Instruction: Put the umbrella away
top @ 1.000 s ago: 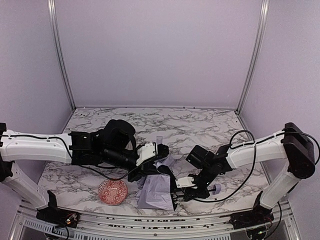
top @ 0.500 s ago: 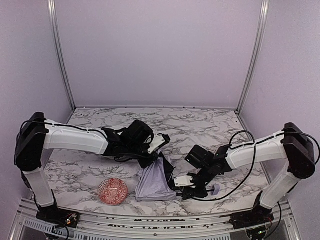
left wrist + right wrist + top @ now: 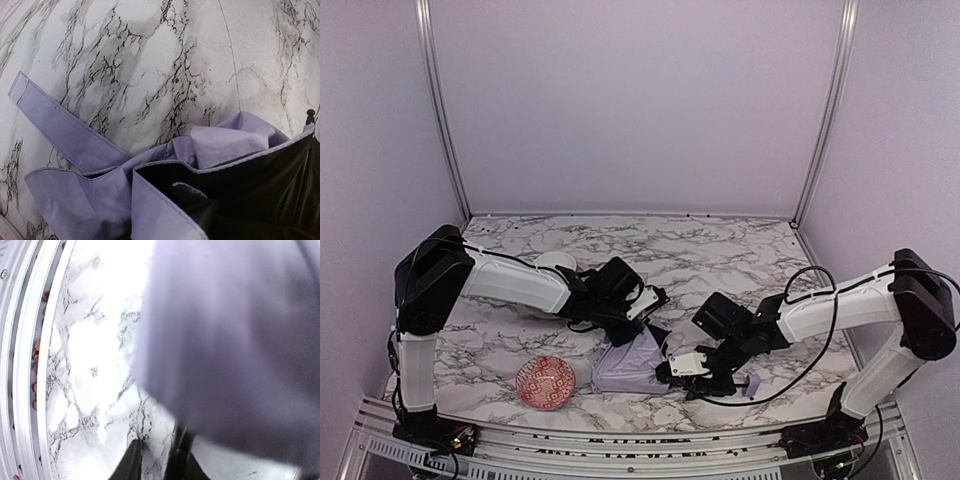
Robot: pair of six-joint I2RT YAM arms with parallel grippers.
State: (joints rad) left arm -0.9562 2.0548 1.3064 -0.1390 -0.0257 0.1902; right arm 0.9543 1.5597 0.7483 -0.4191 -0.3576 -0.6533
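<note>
It was a robotics lab test cell: a marble-patterned worktop (image 3: 720,250) was boxed in by plain lavender wall panels (image 3: 640,100) on aluminium frame posts (image 3: 438,110). A left arm (image 3: 510,282) and a right arm (image 3: 830,308) were bolted at its near metal rail (image 3: 620,440).

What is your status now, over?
Left tool shut on umbrella fabric. Right tool slightly open beside it. Red bowl close by.

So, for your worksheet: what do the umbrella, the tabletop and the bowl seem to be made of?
Umbrella: thin fabric, matte lavender, creased, stitched hems; dark lining. Tabletop: marble-look, smooth white with grey veins; possibly printed laminate. Bowl: red-and-white patterned, likely ceramic or plastic; too small to tell.
</note>
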